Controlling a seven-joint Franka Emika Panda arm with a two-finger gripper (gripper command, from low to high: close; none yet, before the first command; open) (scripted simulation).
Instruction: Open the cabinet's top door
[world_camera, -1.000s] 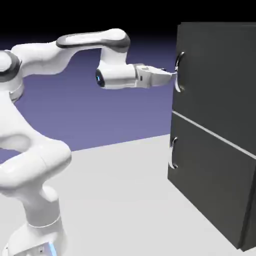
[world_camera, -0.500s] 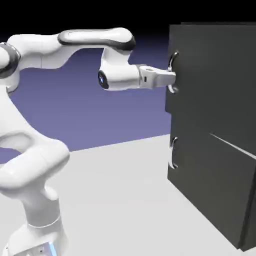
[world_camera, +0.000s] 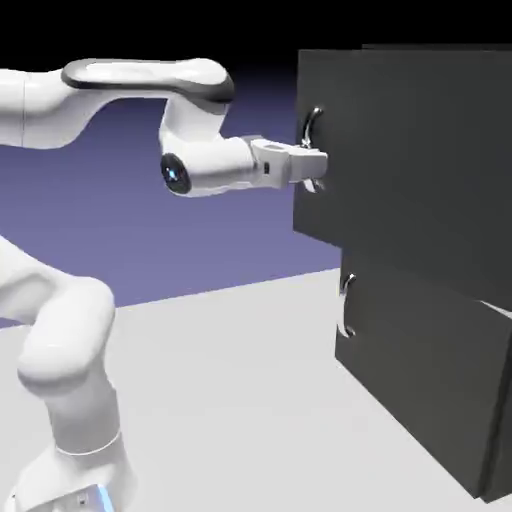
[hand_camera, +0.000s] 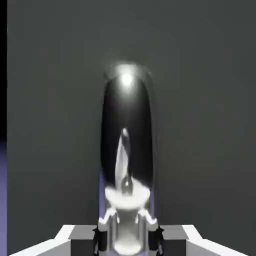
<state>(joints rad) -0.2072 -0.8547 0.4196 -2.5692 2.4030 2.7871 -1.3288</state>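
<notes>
Gripper (world_camera: 318, 166) position: level, pointing toward the exterior view's right, at the bow handle (world_camera: 313, 150) of the top door (world_camera: 400, 160). The fingers (world_camera: 312, 159) are pinched on the handle's middle section; in the hand view the gripper (hand_camera: 128, 235) shows its two grey fingers (hand_camera: 106, 231) pressed against either side of the silver handle (hand_camera: 127, 140), which rises between them as a glossy curved bar and fills the middle of the picture.

Top door location: the upper front panel of the cabinet (world_camera: 440, 390), the tall dark charcoal box standing on the pale desk (world_camera: 240, 400) at the exterior view's right. The panel's handle edge stands out from the cabinet's front — it overhangs the lower panel (world_camera: 410, 380) toward the exterior view's left, and the lower panel's top edge is mostly hidden behind it. The door is therefore partly swung out, with its handle edge leading.

Lower panel: flush with the cabinet body. Its own curved silver handle (world_camera: 346, 305) sits near its left edge, well below the gripper and untouched.

Arm (world_camera: 140, 85) configuration: the white links rise from the base at the lower left, bend at a large elbow, run across the top of the picture and drop at the wrist into the horizontal hand.

Hand view background: flat dark grey door surface (hand_camera: 200, 100) on all sides of the handle, with a thin strip of black and blue-violet at the left border.
</notes>
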